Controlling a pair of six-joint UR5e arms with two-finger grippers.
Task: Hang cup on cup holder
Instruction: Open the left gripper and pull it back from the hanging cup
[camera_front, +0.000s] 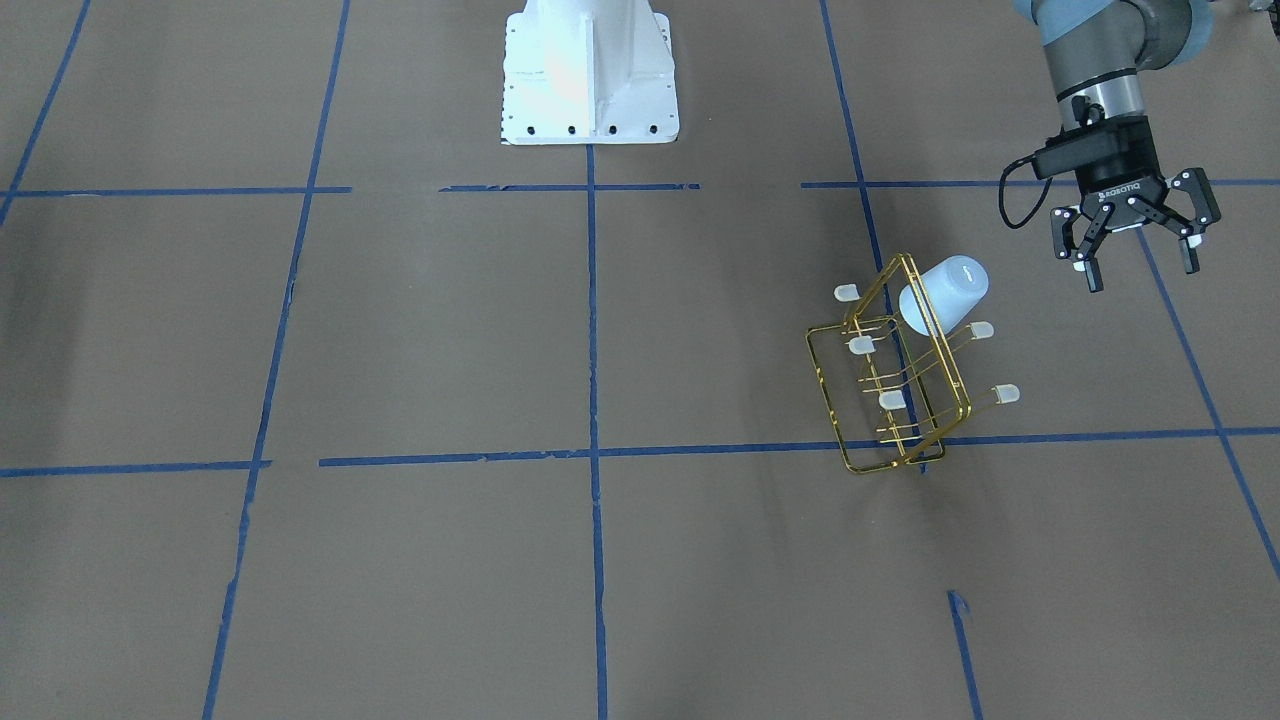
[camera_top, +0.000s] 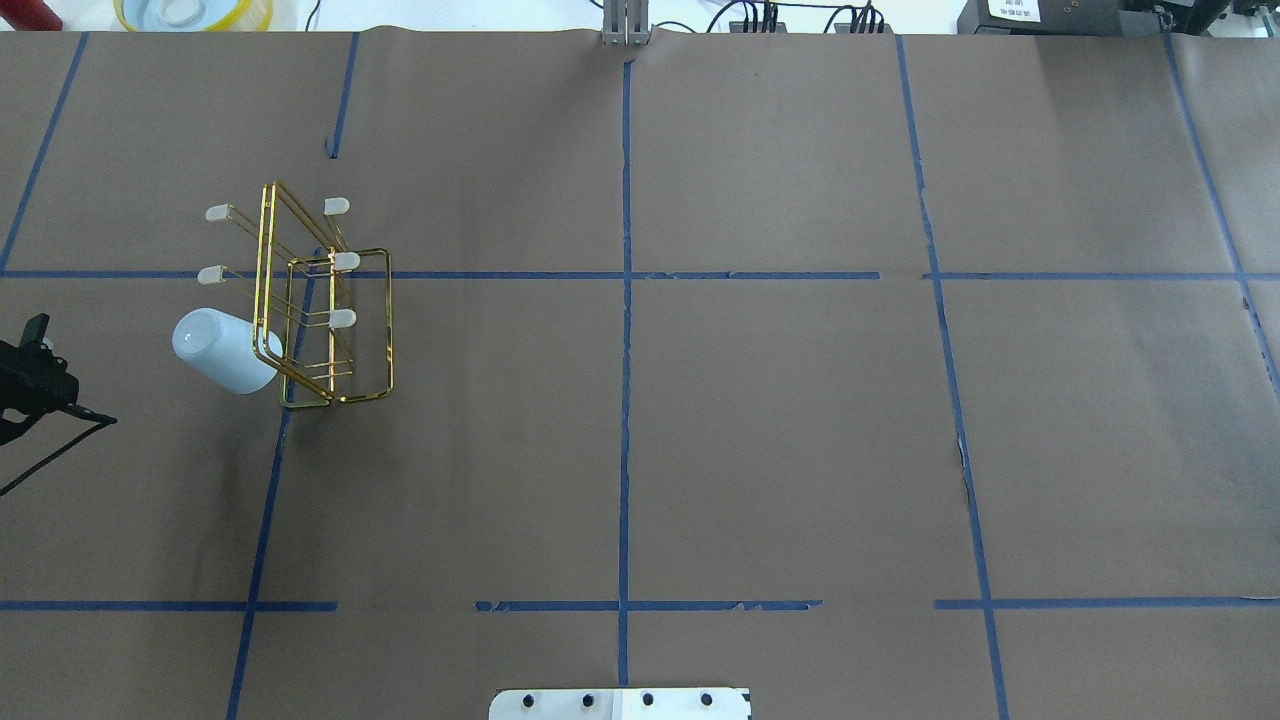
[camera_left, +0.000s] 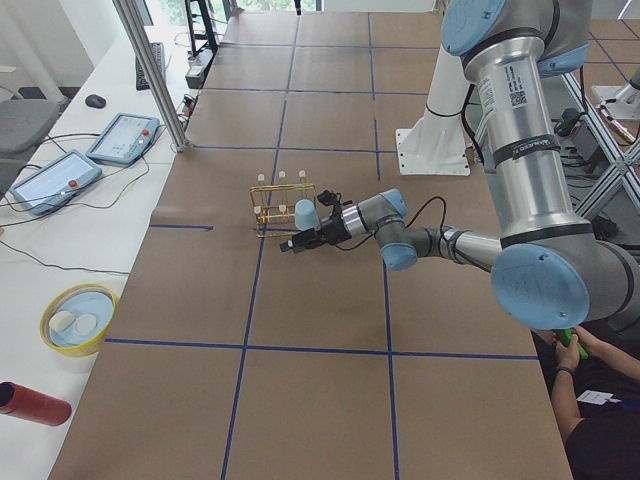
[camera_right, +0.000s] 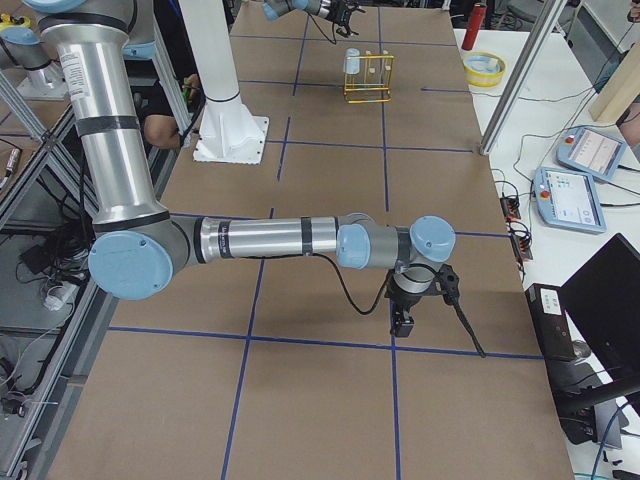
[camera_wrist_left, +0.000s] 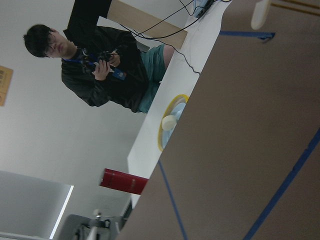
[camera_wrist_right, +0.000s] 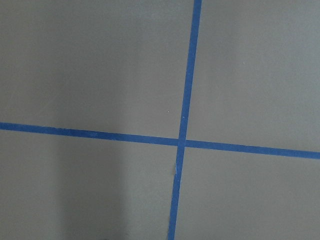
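The pale-blue cup (camera_front: 945, 292) hangs tilted on a prong of the gold wire cup holder (camera_front: 826, 400), mouth toward the frame and base pointing out. Both also show in the overhead view, the cup (camera_top: 220, 350) on the near left side of the holder (camera_top: 389, 320). My left gripper (camera_front: 1142, 272) is open and empty, clear of the cup. It is only partly seen at the overhead view's left edge (camera_top: 30, 385). My right gripper (camera_right: 403, 322) hangs low over bare table far from the holder. I cannot tell whether it is open or shut.
Several free prongs carry white caps (camera_front: 1006, 394). A white post (camera_front: 590, 70) stands at the middle of one table edge. A yellow bowl (camera_left: 78, 318) and a red cylinder (camera_left: 35, 403) sit on the side bench. A person (camera_wrist_left: 100, 65) stands beyond it.
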